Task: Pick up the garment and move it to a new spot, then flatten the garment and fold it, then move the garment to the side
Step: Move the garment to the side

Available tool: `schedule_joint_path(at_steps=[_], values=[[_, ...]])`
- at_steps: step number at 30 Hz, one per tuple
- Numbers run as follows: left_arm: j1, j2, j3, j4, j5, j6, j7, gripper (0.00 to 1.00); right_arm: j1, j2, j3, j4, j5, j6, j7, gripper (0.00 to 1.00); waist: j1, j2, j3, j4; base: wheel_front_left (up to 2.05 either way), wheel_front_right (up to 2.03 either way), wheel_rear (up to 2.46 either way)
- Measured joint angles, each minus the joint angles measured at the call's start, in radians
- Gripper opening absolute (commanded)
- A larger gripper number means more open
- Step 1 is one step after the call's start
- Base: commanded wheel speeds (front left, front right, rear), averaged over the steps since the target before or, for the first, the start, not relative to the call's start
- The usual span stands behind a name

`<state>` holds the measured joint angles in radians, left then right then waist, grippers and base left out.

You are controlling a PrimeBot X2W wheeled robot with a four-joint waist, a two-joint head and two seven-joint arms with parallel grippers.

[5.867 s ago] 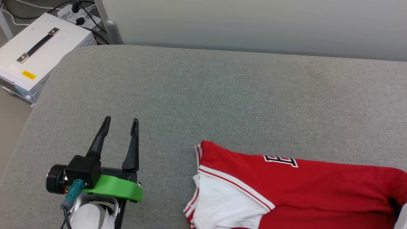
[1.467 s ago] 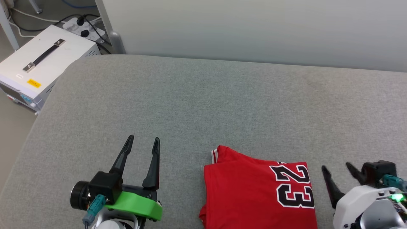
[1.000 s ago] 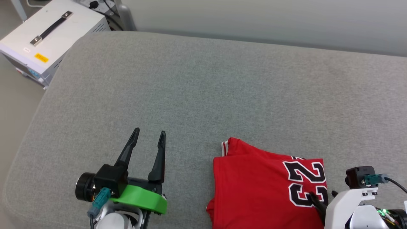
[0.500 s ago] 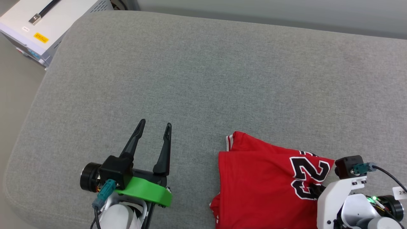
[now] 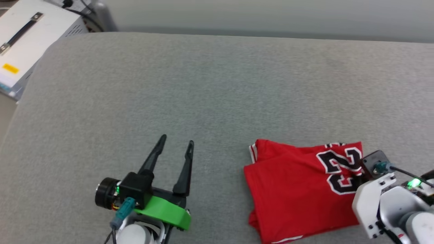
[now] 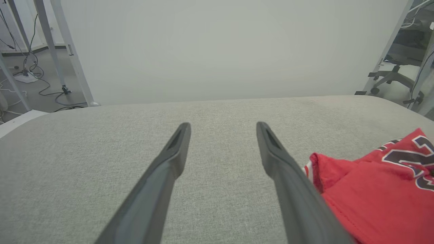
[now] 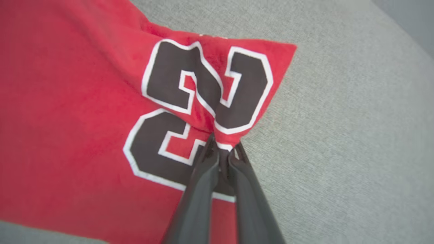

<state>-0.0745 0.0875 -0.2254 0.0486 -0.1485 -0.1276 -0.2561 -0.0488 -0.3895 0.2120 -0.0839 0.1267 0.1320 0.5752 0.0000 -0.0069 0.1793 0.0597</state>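
Pinching garment [image 5: 295, 189] edge, right claw [image 7: 223, 150] newly closed; fabric bunched.

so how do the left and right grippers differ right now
The left gripper has its fingers spread; the right gripper is pinched shut.
The left holds nothing; the right grips the garment by a fold at its black number.
The left is beside the garment, over bare grey cushion; the right is at its edge.
Both have long dark fingers.
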Motion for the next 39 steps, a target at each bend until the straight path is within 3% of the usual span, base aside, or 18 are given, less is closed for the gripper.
schedule_joint_path(at_steps=[9, 16, 26, 39], values=[[0.007, -0.002, -0.069, -0.026, 0.027, 0.0, 0.0, 1.0, -0.096, -0.297, 0.085, -0.052, 0.029, 0.0, 0.018, 0.0, 0.0, 0.0, -0.007, -0.142, 0.0, 0.0, 0.0], [-0.013, 0.009, -0.111, -0.053, 0.044, 0.0, 0.0, 1.0, -0.148, -0.433, 0.049, 0.03, 0.067, 0.0, -0.048, 0.0, 0.0, 0.0001, 0.031, -0.249, 0.0, 0.0, 0.0], [-0.121, 0.105, -0.14, -0.117, 0.063, 0.0, 0.0, 1.0, -0.324, -0.412, -0.083, 0.309, 0.024, 0.0, -0.246, 0.0, 0.0, 0.0001, 0.197, -0.327, 0.0, 0.0, 0.0], [-0.203, 0.164, -0.158, -0.277, 0.097, 0.0, 0.003, 1.0, -0.495, -0.397, -0.31, 0.7, -0.118, 0.0, -0.435, 0.0, 0.0002, 0.0, 0.414, -0.32, 0.0, 0.0, 0.0]])
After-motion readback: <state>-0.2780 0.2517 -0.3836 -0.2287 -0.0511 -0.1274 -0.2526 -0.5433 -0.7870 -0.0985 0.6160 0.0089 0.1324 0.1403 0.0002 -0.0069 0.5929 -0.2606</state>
